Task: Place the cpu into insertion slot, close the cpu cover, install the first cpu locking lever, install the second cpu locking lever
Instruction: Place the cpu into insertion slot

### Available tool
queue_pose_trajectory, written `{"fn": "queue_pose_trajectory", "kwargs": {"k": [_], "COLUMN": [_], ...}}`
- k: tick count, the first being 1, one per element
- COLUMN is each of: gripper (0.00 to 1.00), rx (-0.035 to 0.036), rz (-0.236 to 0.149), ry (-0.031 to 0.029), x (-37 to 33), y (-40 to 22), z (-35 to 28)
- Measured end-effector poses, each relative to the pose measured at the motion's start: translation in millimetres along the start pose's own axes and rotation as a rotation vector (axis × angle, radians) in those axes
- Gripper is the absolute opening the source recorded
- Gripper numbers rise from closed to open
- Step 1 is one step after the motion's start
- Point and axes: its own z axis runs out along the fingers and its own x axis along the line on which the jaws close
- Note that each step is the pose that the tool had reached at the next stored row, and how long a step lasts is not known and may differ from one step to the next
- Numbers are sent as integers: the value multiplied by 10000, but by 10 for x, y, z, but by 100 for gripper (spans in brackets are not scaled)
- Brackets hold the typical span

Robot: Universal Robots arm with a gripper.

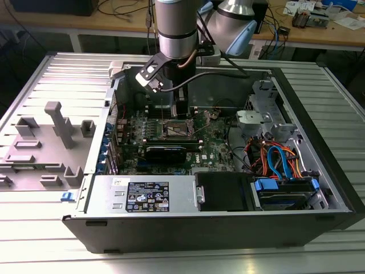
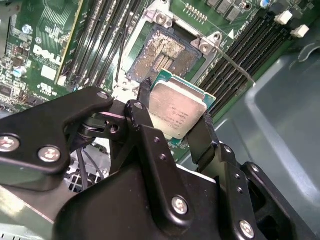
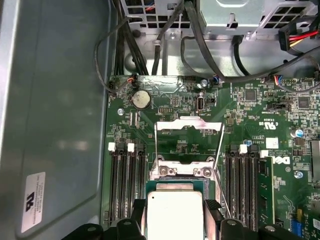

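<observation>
Cpu [image 2: 177, 112] clamped in tool [image 2: 176, 106], near uncovered insertion slot [image 2: 162, 52].

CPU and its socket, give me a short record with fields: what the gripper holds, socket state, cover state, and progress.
gripper: shut on the cpu
cpu: metal top facing the wrist cameras, held clear of the insertion slot, not seated
insertion slot: open, contact field exposed
cpu cover: swung open, off the slot
progress: cover opened, cpu gripped, not yet seated

A ribbed metal table [image 1: 34, 80] fronts a wooden workbench [image 1: 85, 27] (cables [image 1: 122, 8] strewn), perhaps dark floor [image 1: 28, 43] beneath.
</observation>
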Motion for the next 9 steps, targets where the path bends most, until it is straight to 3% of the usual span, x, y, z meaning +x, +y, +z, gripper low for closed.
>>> {"fn": "queue_pose_trajectory", "kwargs": {"k": [5, 9], "gripper": [54, 54], "rx": [1, 0], "rz": [0, 2], "ry": [1, 0], "x": [-23, -66], "y": [-33, -42], "z": [152, 222]}}
